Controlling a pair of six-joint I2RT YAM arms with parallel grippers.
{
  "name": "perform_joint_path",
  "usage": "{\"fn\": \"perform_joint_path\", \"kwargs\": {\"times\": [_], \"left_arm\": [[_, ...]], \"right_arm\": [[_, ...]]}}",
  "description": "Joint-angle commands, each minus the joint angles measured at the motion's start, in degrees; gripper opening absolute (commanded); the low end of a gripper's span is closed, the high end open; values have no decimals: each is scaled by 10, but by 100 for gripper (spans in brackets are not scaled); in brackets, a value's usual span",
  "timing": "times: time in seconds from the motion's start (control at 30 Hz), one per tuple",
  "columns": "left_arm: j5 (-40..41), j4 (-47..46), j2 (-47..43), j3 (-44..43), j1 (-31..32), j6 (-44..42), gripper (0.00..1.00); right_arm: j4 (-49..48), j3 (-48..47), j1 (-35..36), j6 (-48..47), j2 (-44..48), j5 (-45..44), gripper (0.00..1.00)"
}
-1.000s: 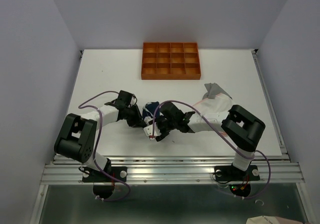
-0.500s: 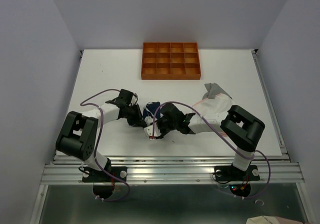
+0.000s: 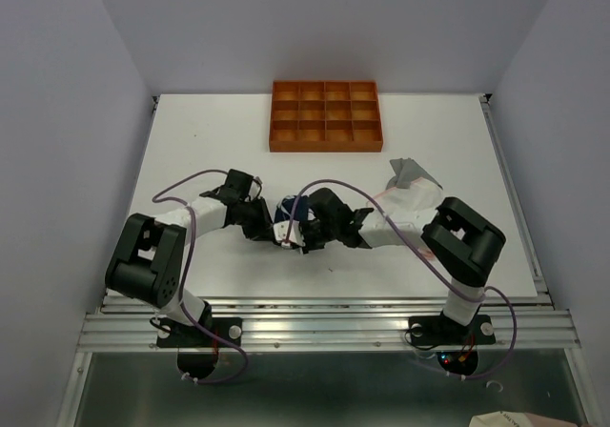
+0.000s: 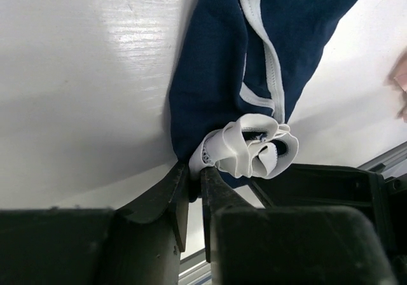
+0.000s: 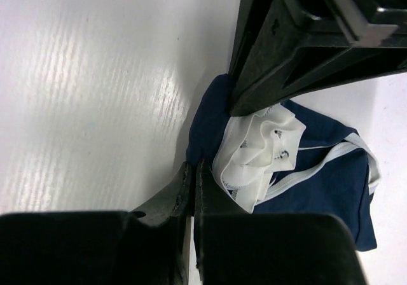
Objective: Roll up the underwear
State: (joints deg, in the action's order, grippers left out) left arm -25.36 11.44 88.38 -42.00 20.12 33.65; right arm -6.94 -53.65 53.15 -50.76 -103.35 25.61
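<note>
The navy blue underwear (image 3: 285, 207) with white trim lies bunched at the table's near middle, between my two grippers. In the left wrist view its white waistband (image 4: 254, 149) is crumpled into a wad, and my left gripper (image 4: 194, 178) is shut on the cloth just beside it. My right gripper (image 5: 193, 169) is shut too, with the navy edge (image 5: 205, 129) pinched at its tips, next to the white wad (image 5: 257, 151). From above, the left gripper (image 3: 273, 228) and right gripper (image 3: 299, 237) nearly touch. The grey underwear (image 3: 410, 172) lies at the back right. A pale pink one (image 3: 391, 196) lies partly under the right arm.
An orange tray (image 3: 326, 147) with several compartments stands at the back middle. The metal rail (image 3: 324, 309) runs along the table's near edge, close in front of the grippers. The left gripper's black body (image 5: 299, 37) fills the top of the right wrist view.
My right gripper has gone from open to shut and moved a little away from the near edge, onto the navy cloth. The left gripper has kept its hold.
</note>
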Motion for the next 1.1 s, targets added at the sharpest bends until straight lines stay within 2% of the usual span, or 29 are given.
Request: {"fn": "perform_joint_path", "kwargs": {"times": [0.0, 0.23, 0.37, 0.53, 0.63, 0.87, 1.07], "left_arm": [[20, 9, -44, 4, -3, 17, 23], [71, 33, -91, 2, -7, 36, 39], [85, 42, -99, 2, -9, 37, 40], [92, 49, -107, 3, -10, 37, 46], [98, 48, -123, 10, -11, 41, 48], [77, 14, -195, 53, -11, 37, 65], [62, 2, -232, 98, -11, 59, 66]], "right_arm": [[52, -47, -14, 93, 1, 72, 1], [155, -114, -66, 210, -48, 250, 1], [167, -134, -80, 242, -84, 308, 1], [171, -147, -90, 298, -110, 372, 1], [169, -153, -103, 328, -120, 388, 1], [151, -169, -114, 413, -141, 375, 1], [113, -169, -125, 497, -149, 383, 1]]}}
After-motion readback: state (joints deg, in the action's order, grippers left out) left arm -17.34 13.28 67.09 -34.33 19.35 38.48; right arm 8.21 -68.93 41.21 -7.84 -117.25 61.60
